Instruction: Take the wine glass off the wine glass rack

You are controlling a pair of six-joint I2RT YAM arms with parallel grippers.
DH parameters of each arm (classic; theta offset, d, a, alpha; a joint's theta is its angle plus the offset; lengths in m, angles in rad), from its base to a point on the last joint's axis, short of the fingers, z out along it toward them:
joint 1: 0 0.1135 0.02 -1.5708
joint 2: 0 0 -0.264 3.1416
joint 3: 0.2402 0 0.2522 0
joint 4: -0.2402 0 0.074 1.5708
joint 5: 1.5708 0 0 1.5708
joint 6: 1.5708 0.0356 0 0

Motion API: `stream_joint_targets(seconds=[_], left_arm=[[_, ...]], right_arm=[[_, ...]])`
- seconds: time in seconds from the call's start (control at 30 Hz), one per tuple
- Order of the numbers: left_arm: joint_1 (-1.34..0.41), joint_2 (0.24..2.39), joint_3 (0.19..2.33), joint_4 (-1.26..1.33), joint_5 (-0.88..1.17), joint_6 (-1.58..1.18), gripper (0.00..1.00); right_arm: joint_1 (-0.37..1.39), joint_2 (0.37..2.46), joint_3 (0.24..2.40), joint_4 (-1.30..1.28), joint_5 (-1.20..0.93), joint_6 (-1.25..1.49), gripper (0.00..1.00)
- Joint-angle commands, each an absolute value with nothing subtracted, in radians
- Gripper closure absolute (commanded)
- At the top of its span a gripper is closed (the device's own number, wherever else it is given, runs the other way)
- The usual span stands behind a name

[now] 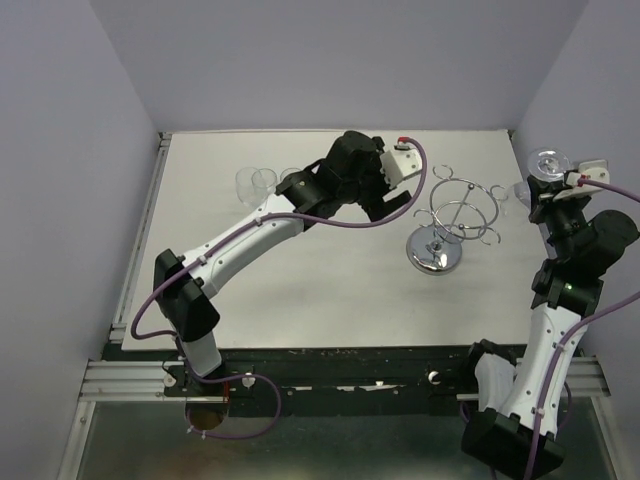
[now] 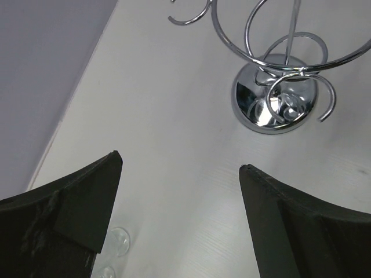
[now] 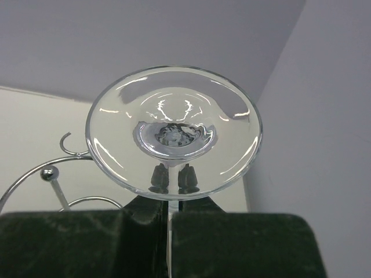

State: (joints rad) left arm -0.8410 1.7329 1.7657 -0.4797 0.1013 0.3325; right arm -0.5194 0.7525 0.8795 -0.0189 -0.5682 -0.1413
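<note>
So the right tool [image 3: 169, 231] is pinched shut on the stem of the wine glass [image 3: 174, 133], foot up, and it's got it out to the right of the rack [image 2: 275, 107], close to the right wall. From above the glass looks clear of the loop arms, but the bowl is hard to make out, so whether it's fully free is a guess.

The left tool [image 2: 179, 191] hangs wide open with nothing in it, just left of the rack.

What could bite: that's a thin, slick stem in a narrow pinch, so any quick swing could let the glass tip or slide. The wall is right there too, and drifting further right could clip the foot. Swinging back left risks catching a loop and dragging the rack over. There are spare glasses [image 1: 255, 182] on the bench at far left.
</note>
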Motion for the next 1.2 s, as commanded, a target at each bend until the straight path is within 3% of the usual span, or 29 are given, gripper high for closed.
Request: stream_joint_targets(seconds=[0.0, 0.27, 0.43, 0.63, 0.97, 1.17], left_arm=[[-0.884, 1.709, 1.779, -0.491, 0.066, 0.365, 0.01], [-0.926, 1.652, 1.74, -0.48, 0.009, 0.458, 0.01], [-0.928, 1.605, 1.707, -0.431, -0.08, 0.541, 0.01], [-0.928, 1.534, 1.658, -0.404, -0.063, 0.609, 0.01], [-0.928, 1.394, 1.508, -0.22, -0.115, 0.62, 0.01], [-0.954, 1.356, 1.439, -0.102, -0.21, 0.649, 0.01]], right_arm=[[-0.508, 0.747, 0.92, -0.066, -0.562, -0.182, 0.99], [-0.408, 0.801, 1.04, -0.072, -0.548, -0.109, 0.99], [-0.273, 0.905, 1.208, -0.124, -0.427, -0.069, 0.99], [-0.242, 1.002, 1.361, -0.173, -0.347, -0.074, 0.99], [-0.173, 1.163, 1.62, -0.333, -0.471, 0.029, 0.99], [-0.173, 1.323, 1.749, -0.286, -0.563, 0.278, 0.99]])
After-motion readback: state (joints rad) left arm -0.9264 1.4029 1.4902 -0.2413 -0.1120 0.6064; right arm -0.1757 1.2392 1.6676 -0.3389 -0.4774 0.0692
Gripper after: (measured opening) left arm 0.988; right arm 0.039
